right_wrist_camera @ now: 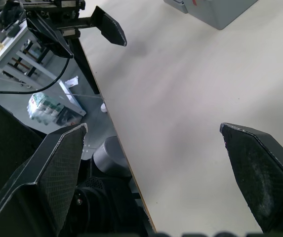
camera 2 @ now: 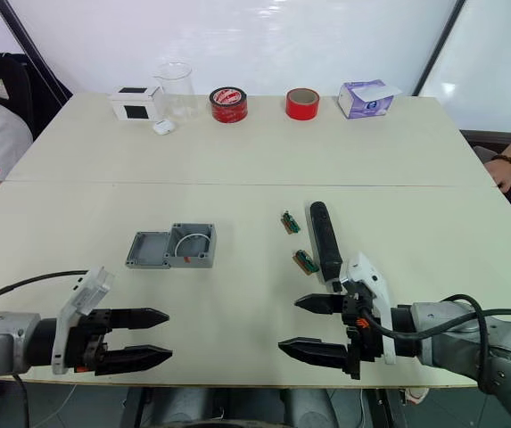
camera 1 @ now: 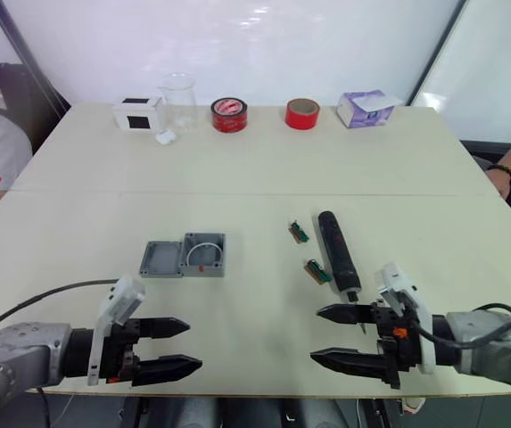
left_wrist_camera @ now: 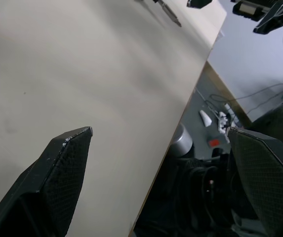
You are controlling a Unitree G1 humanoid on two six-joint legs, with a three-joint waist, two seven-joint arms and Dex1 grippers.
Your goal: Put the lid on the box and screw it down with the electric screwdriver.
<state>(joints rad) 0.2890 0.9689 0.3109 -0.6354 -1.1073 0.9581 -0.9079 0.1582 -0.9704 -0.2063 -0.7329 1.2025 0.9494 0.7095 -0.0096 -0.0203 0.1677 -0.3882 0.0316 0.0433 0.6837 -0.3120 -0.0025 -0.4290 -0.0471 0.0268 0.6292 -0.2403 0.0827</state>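
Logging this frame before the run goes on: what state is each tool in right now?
Left tool: open, holding nothing.
Right tool: open, holding nothing; the screwdriver lies on the table beside it.

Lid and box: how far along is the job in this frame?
Nothing is done yet. The lid lies on the table beside the open box, touching it. The electric screwdriver lies untouched. The left gripper and right gripper are open and empty near the table's front edge. Lidding and screwing remain.
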